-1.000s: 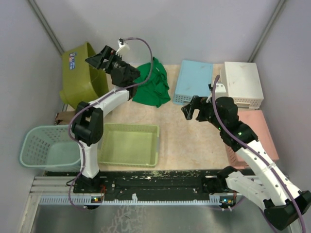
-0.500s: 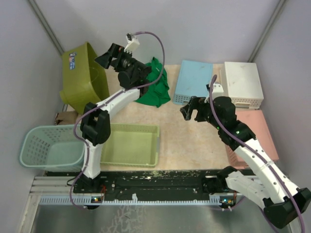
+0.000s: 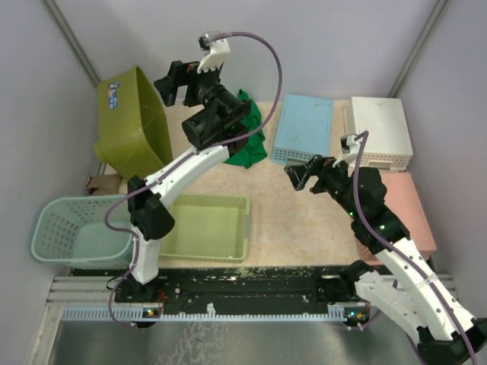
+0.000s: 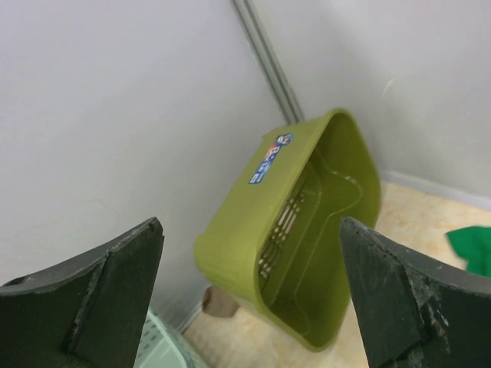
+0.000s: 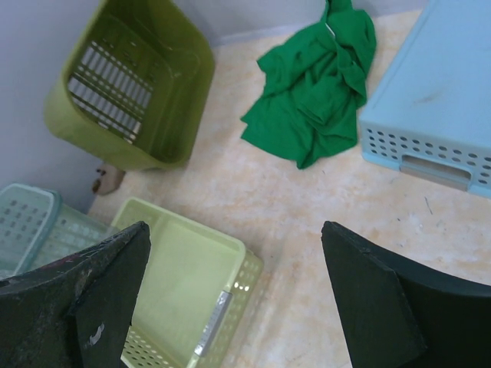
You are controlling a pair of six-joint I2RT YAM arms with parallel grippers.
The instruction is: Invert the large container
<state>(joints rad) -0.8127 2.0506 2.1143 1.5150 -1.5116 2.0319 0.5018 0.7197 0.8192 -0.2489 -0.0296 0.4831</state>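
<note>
While the large container (image 3: 125, 122) lies tipped on its side at the far-left corner, back against the left wall and mouth facing the middle of the worktop (image 3: 289, 220), the turn reads as roughly half done. Base not yet uppermost.

Left tool (image 3: 171, 82): raised above the container's near rim, jaws spread wide, nothing between them. Its wrist view looks sideways into the slotted interior (image 4: 307, 230). Right tool (image 3: 298, 173): hovering over mid-worktop, jaws likewise spread, empty.

Step in hand, as judged: get a hold on the upper rim and roll the mouth down.
- Bring the left tool onto the top lip, one finger inside and one outside, near the middle of the long side so the container does not yaw.
- Pull toward the worktop centre first; the wall leaves no room behind.
- Lower the rim flat rather than dropping it.

Watch: green cloth (image 3: 243, 137) lies just beside the landing area and could be trapped under the rim. Light-green tray (image 3: 202, 226) sits near, on the front side.
</note>
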